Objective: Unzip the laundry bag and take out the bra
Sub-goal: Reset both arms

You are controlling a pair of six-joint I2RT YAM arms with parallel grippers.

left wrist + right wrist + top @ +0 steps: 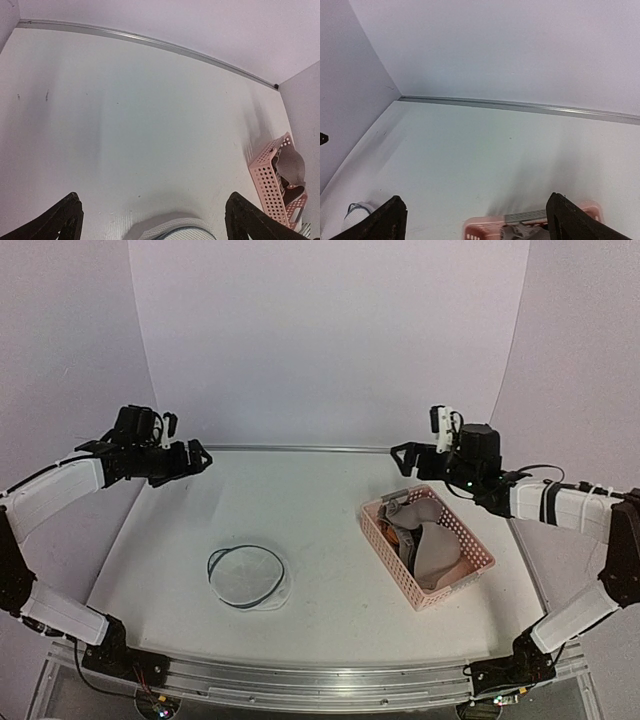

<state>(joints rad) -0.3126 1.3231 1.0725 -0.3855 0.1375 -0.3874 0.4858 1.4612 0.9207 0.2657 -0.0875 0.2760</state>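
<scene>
Bag (247, 578): a flat white mesh disc with a dark rim, lying on the bench (320, 510) well left of the basket (388, 552) and nearer the arm bases. It looks empty.
Bra (432, 545): beige cups heaped inside the basket, well apart from the bag.
Basket: pink and perforated, set askew on the right half of the bench.
Left end effector (200, 457): raised well left of the basket and farther back than the bag. Its fingers are spread wide with nothing between them.
Right end effector (400, 462): raised just past the basket's far corner, fingers spread, empty.
Progress: judged complete, since the bra is out and the bag is collapsed.
Risk: if the right arm drops or swings low while retracting, it could clip the basket's rim, shove it, or snag a strap. A low sweep by the left arm could drag the light bag.
</scene>
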